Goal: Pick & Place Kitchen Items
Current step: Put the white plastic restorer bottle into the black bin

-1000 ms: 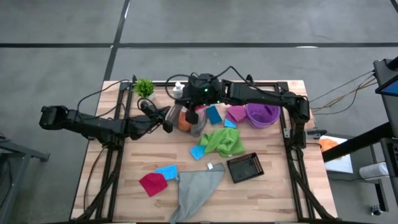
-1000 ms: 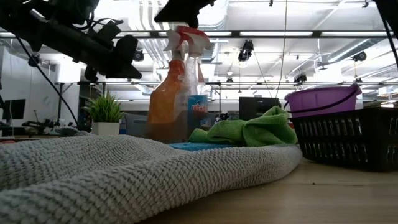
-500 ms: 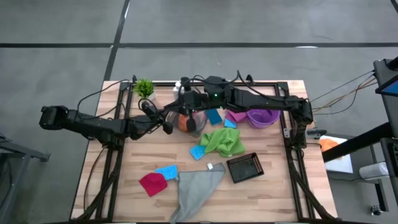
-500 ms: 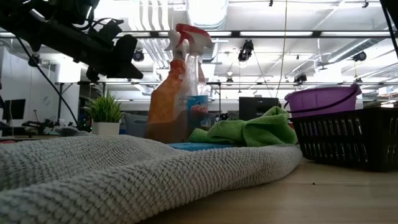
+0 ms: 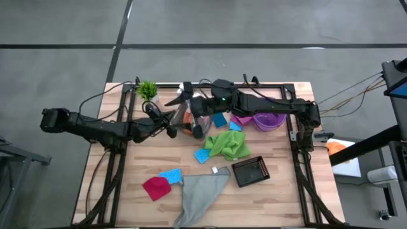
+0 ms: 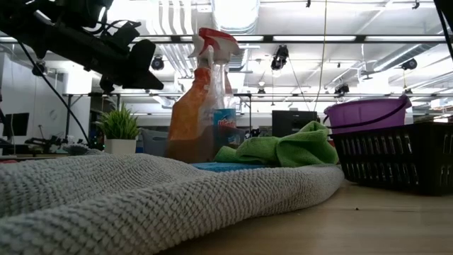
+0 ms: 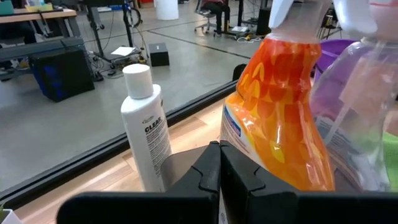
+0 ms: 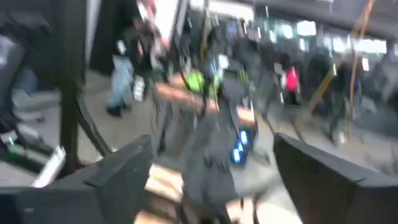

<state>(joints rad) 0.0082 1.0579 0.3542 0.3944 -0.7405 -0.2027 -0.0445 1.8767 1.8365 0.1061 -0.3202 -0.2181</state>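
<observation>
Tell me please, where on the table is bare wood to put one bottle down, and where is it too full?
Bare wood lies along the table's left side, left of the magenta cloth, and in the right front corner beyond the black basket. The middle back is crowded: the orange spray bottle, green cloth, purple bowl and both arms meet there.

Your high view straight down on the whole bench (image 5: 273, 191), low view level across it, left wrist close on the orange bottle (image 7: 273, 118), seen in both.
</observation>
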